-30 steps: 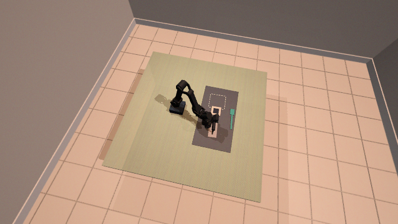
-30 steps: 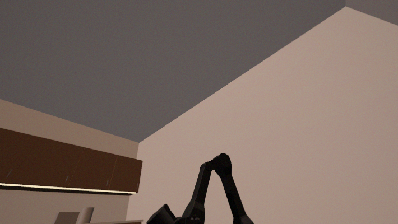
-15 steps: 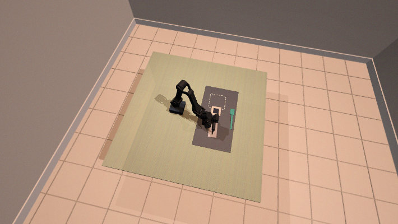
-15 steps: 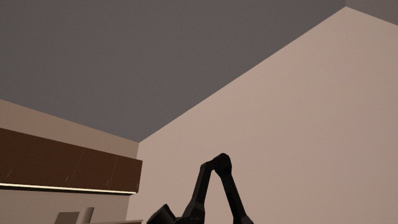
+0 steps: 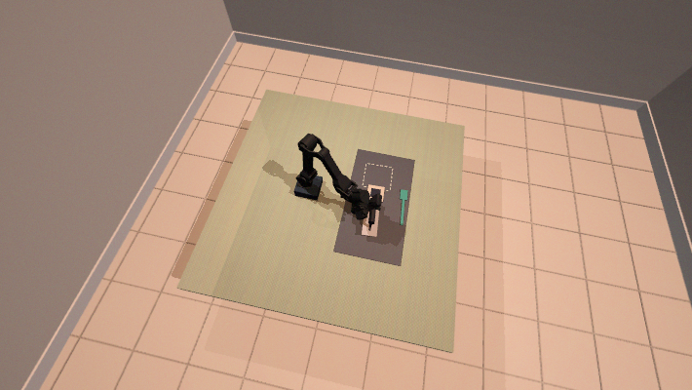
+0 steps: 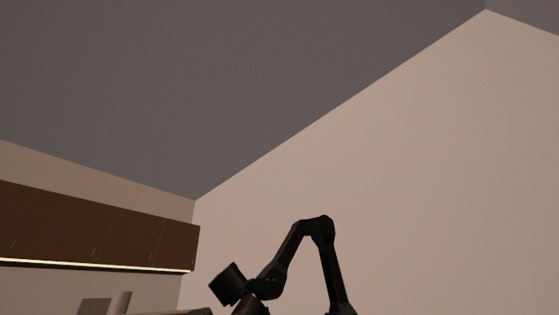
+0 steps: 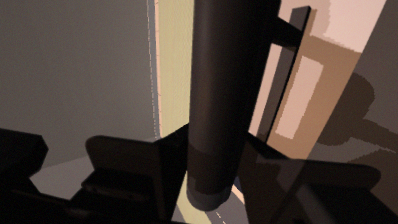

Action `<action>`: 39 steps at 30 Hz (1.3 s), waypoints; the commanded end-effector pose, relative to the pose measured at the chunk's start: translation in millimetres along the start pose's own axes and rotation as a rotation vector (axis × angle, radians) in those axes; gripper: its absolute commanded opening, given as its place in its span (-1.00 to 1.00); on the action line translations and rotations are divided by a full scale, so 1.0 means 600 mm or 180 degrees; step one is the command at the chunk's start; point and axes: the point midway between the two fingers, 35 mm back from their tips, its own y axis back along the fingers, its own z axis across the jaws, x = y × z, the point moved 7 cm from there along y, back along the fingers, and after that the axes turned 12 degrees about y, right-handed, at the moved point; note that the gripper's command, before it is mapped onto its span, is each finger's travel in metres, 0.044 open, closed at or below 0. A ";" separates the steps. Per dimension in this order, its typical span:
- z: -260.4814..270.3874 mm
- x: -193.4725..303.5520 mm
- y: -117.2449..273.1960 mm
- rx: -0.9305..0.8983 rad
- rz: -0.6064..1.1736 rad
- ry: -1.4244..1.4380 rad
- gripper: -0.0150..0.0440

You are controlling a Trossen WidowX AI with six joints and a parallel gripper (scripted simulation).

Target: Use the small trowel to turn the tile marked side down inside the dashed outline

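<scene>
The trowel has a thick black handle [image 5: 372, 217] [image 7: 220, 90] on a dark spine, above a long pale blade [image 5: 367, 233] [image 7: 337, 60]. The blade lies low over the mat, lengthwise toward the tile. My gripper [image 5: 375, 201] [image 7: 214, 126] is shut on the trowel's handle, near its end on the tile side. The pale tile [image 5: 380, 187] shows a dark square on top and sits at the near edge of the dashed outline [image 5: 378, 165]. The gripper hides part of the tile, and its contact with the blade cannot be seen. The exterior view shows the arm, wall cabinets, walls and ceiling.
A green flat-headed tool [image 5: 403, 195] lies to the right of the trowel on the grey mat [image 5: 351, 244]. The mat lies on the large yellow-green table top [image 5: 292, 273]. The arm's base [image 5: 308, 189] stands to the left of the mat.
</scene>
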 end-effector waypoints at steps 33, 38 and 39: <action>-0.023 0.039 -0.045 0.0033 -0.0306 0.0191 -0.49; -0.033 0.041 -0.053 0.0033 -0.0306 0.0191 -0.49; -0.035 0.042 -0.054 0.0033 -0.0306 0.0191 -0.49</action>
